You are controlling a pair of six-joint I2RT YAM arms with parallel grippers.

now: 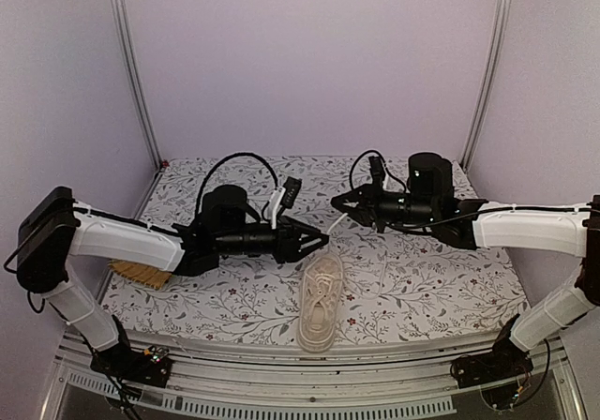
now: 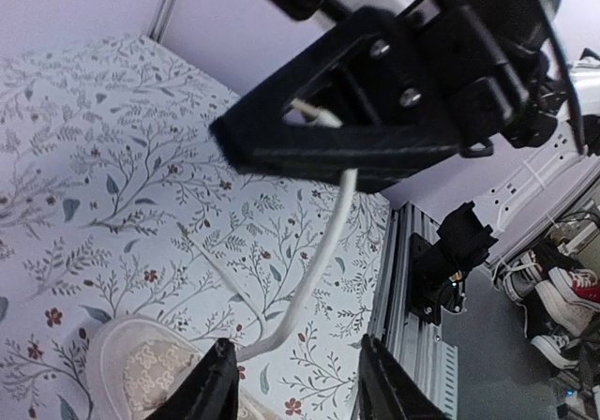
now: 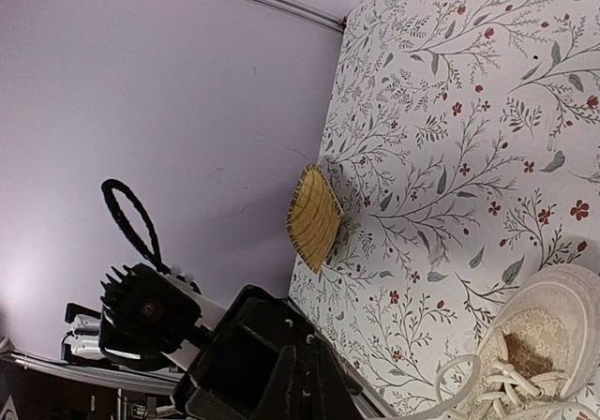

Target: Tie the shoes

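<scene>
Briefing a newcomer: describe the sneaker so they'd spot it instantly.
On the floral tablecloth, look at the near edge, about midway along. The cream sneaker lies there, toe towards that edge. Unlike the flat yellow mat at left, it is laced and thick-soled.

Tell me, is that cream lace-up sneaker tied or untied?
Untied: no bow shows on the cream lace-up sneaker, and one white lace runs loose from it up into the right gripper.
</scene>
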